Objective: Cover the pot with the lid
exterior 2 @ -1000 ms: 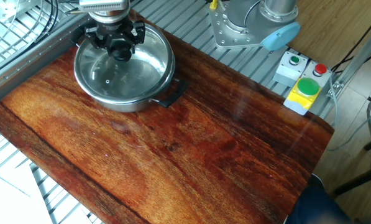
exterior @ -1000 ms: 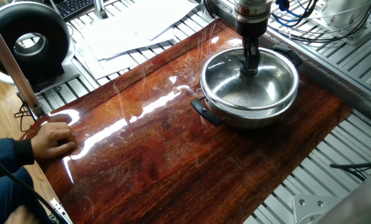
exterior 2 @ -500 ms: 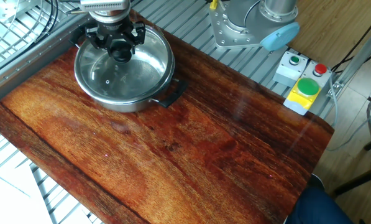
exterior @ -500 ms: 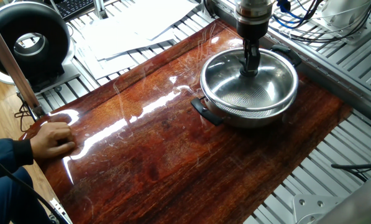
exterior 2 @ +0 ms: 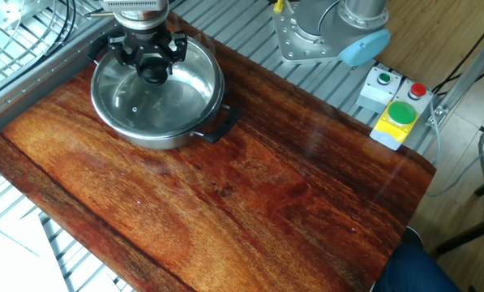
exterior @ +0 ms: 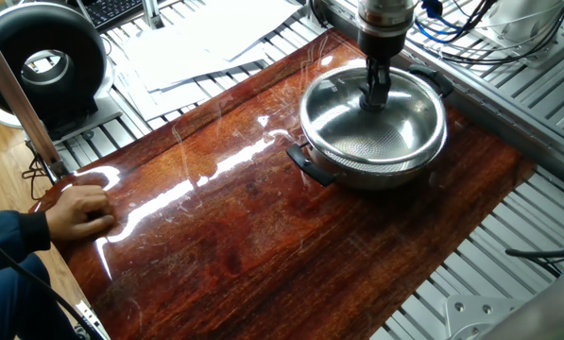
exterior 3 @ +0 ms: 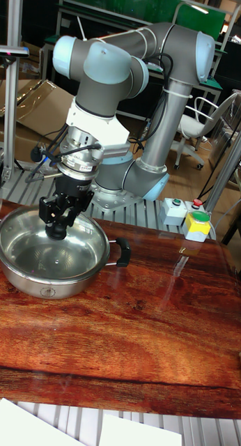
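Note:
The steel pot [exterior: 376, 176] with black side handles stands at the far end of the wooden board [exterior: 253, 236]. The clear glass lid [exterior: 409, 118] lies on the pot, its steel rim matching the pot's rim. My gripper [exterior: 373, 97] comes straight down onto the lid's centre and is shut on the small black knob. The other fixed view shows the pot [exterior 2: 156, 138], the lid [exterior 2: 140, 104] with its vent hole, and the gripper [exterior 2: 153, 75] on the knob. In the tall fixed view the gripper [exterior 3: 56, 228] clasps the knob over the lid [exterior 3: 40, 254] and pot [exterior 3: 44, 287].
A person's hand [exterior: 78, 212] rests on the board's near left corner. A black round device [exterior: 43, 61] and papers [exterior: 206, 42] lie beyond the board. A button box [exterior 2: 396, 109] and the robot base [exterior 2: 323, 32] stand at the board's other side.
The pot, the lid and my gripper have shifted together a little toward the board's far edge. The hand has stayed still.

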You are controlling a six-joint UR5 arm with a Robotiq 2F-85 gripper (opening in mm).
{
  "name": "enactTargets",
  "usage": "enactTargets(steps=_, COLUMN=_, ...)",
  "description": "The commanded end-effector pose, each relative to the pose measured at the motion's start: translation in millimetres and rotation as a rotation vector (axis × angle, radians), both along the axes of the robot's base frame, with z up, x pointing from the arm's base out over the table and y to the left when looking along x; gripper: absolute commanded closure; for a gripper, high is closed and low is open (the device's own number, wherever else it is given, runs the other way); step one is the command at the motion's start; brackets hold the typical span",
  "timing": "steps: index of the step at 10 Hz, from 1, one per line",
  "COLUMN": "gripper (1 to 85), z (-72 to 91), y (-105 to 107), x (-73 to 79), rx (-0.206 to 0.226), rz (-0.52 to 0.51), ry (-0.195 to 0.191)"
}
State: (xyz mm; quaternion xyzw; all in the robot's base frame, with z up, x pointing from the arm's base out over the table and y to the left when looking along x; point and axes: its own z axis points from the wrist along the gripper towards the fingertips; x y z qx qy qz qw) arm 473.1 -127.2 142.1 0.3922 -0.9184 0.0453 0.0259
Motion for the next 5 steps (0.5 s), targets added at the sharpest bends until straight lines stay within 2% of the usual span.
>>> enactTargets(steps=1, gripper=84.3, z=-0.5, y=7.8, x=6.8, rx=0.036, rz=-0.017, ry=-0.019)
enactTargets(steps=2, gripper=84.3, z=-2.2, y=11.2, x=4.9, rx=0.048, rz=-0.024, ry=-0.008)
enactTargets(steps=5, gripper=84.3, z=3.9, y=4.9, x=-4.8, rx=0.025, rz=-0.035, ry=0.01)
